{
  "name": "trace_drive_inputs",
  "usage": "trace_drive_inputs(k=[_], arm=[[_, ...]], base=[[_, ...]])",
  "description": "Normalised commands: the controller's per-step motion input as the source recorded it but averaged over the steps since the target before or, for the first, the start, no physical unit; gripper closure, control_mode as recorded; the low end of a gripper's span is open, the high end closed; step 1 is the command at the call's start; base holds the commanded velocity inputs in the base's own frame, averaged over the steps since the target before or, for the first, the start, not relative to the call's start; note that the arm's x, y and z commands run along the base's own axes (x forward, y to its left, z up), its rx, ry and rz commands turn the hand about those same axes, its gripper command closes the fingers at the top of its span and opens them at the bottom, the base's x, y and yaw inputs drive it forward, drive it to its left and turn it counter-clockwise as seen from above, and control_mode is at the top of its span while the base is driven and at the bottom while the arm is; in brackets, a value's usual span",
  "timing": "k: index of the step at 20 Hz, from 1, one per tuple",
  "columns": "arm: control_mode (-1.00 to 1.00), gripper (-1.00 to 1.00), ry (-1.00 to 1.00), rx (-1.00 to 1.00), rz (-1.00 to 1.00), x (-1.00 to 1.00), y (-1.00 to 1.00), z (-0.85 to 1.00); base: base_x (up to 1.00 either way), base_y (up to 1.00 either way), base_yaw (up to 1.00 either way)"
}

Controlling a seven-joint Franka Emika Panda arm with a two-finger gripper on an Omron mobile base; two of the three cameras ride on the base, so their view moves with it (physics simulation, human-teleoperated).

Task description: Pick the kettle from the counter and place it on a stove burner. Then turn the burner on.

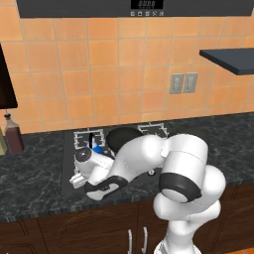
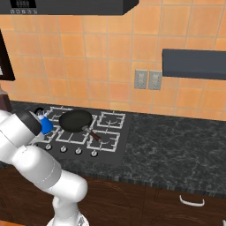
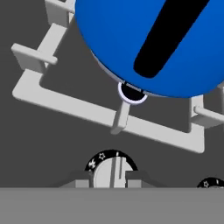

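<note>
Wooden cabinet fronts (image 2: 145, 198) are seen nearest, under the counter (image 2: 176, 150). In the hand view a stove knob (image 3: 112, 173) is flanked by the gripper (image 3: 112, 179) fingertips (image 3: 81, 179); whether it is pinched cannot be told. Beyond it, the kettle (image 3: 148, 43) is set on the burner (image 3: 131, 94) grate, at the cooktop's front left. A pan (image 2: 76, 120) lies further back. Orange tiles (image 2: 110, 66) close the room. The kettle is largely hidden by the arm in both base views.

Orange tiled wall (image 1: 99, 74) with a double outlet plate (image 2: 148, 80). Dark shelf (image 2: 194, 64) at right. Dark range hood (image 1: 134, 7) overhead. Brown wooden cabinet fronts (image 2: 145, 205) below.
</note>
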Motion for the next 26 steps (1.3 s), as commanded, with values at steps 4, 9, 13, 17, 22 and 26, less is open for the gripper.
trace_drive_inputs(k=[4, 9, 13, 17, 22, 26], arm=[[-1.00, 1.00, -0.05, -0.11, 0.23, 0.00, 0.00, -0.03], [-1.00, 1.00, -0.05, -0.12, 0.27, 0.00, 0.00, -0.09], [-1.00, 1.00, -0.06, -0.12, 0.28, 0.00, 0.00, -0.04], [-1.00, 1.00, -0.02, -0.13, 0.27, 0.00, 0.00, -0.04], [-1.00, 1.00, -0.01, -0.13, 0.28, 0.00, 0.00, -0.05], [-1.00, 1.00, -0.02, -0.12, 0.33, 0.00, 0.00, 0.00]], base=[[0.00, 0.00, 0.00], [0.00, 0.00, 0.00], [0.00, 0.00, 0.00], [0.00, 0.00, 0.00], [0.00, 0.00, 0.00], [0.00, 0.00, 0.00]])
